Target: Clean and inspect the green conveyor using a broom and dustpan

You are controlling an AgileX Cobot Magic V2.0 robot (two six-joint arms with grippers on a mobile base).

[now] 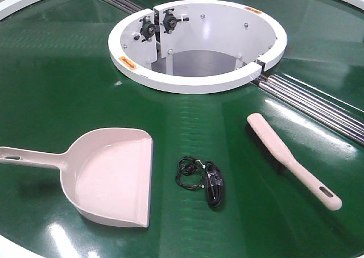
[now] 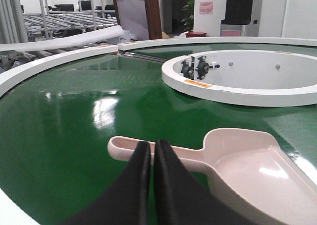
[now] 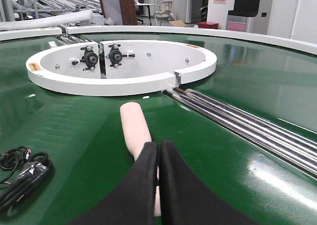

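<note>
You have 1 dustpan (image 1: 111, 175), 1 broom (image 1: 284, 155) and 1 bundle of black cable (image 1: 207, 181) lying on the green conveyor (image 1: 57, 87). In the front view all 3 lie apart from one another, the cable between the other 2.

The dustpan lies flat at the near left. Its wide mouth faces right toward the cable and its thin handle runs left to the picture's edge. The conveyor's white outer rim (image 1: 11, 248) shows just beside its near corner. Broad bare belt separates it from the white ring (image 1: 193, 84) at the centre.

The broom lies at the near right with its slotted end nearest you. 1 of 2 runs of steel roller rods (image 1: 318, 107) passes near its rounded head.

The belt is glossy, throws back the lights and shows faint ribbing. Both tools are smooth pale pink plastic, and black bristles edge the broom's left side. 2 black bearing blocks (image 1: 159, 25) sit on the ring's inner wall.

Your left fingers (image 2: 139, 185) are pressed together with only a thin slit between them, well above the belt and short of the dustpan's handle. Your right fingers (image 3: 145, 185) are likewise together, well above the belt and short of the broom's handle. Neither pair touches its tool.
</note>
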